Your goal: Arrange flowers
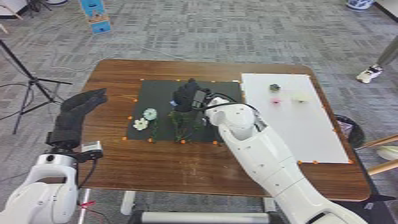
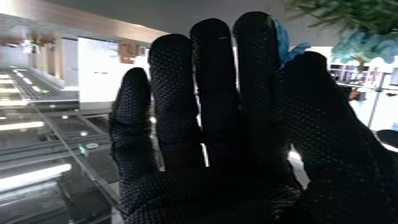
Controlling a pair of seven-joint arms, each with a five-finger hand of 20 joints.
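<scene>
The left hand point(image 1: 78, 107) is over the left side of the brown table point(image 1: 115, 172), its fingers bent at the knuckles, holding nothing. To its right, 2 flowers lie side by side on the dark mat point(image 1: 160, 90): 1 white flower point(image 1: 140, 123) and, just beyond it, 1 pale blue-green flower point(image 1: 150, 114). Their thin stems run toward the near edge of the mat. Next comes 1 blue flower point(image 1: 174, 104), right beside the right hand point(image 1: 187, 93), with green stems point(image 1: 183, 125) lying on the mat on the near side of the hand.

The right hand is over the middle of the dark mat. In the right wrist view its fingers are straight and its thumb is up close beside them. Blue petals show between thumb and fingers; whether they are pinched, I cannot tell. Green foliage point(image 2: 351, 12) and a teal bloom point(image 2: 366, 46) are beyond the thumb.

Farthest right, the white mat point(image 1: 306, 135) bears 3 small things near its far end: 1 dark green piece point(image 1: 274, 87), 1 pink flower point(image 1: 276, 100) and 1 pale yellow flower point(image 1: 300, 97).
</scene>
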